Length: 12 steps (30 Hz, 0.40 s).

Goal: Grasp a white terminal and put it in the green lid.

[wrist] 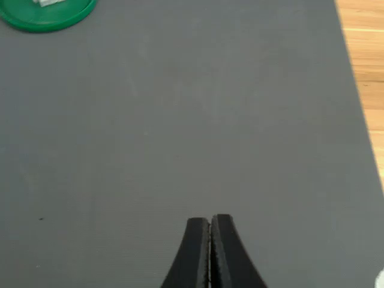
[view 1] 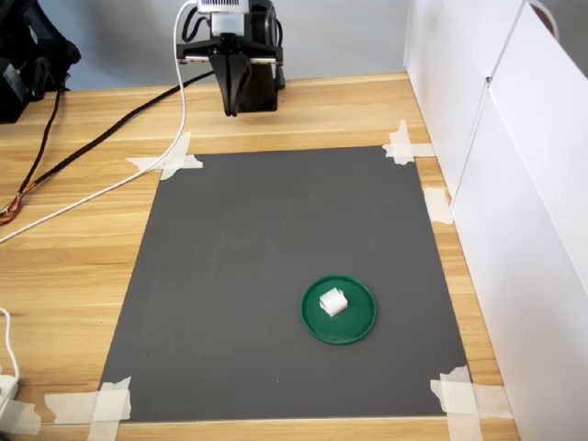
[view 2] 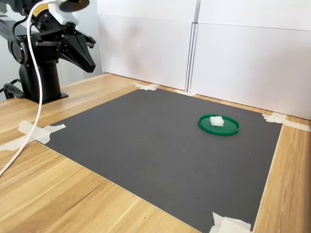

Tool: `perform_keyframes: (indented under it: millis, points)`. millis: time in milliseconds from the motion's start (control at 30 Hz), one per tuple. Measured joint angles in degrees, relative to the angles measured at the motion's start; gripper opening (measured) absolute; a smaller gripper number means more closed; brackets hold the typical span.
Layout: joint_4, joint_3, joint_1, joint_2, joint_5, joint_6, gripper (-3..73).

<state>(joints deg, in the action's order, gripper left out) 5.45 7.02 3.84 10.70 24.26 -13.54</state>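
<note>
Terminal (view 1: 333,301), white, sits inside the green lid (view 1: 360,329) on the dark mat (view 1: 257,276). Your tool (wrist: 210,223) hangs closed and empty, well apart near the mat's far edge. Risk seems small: a careless sweep could knock the lid. Wooden worktop (view 1: 83,266), taped mat corners, white panels (view 2: 233,53) behind.

white terminal (view 1: 333,301) in green lid (view 1: 360,328), on mat (view 1: 276,239)
</note>
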Motion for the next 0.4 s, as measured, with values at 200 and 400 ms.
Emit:
perform_keyframes:
  millis: [200, 400]
  points:
    - [0.0, -3.34, 0.75, -5.68, 0.14, 0.0, -2.1]
    - [0.06, -5.77, 0.89, -9.56, -2.98, -0.13, -2.1]
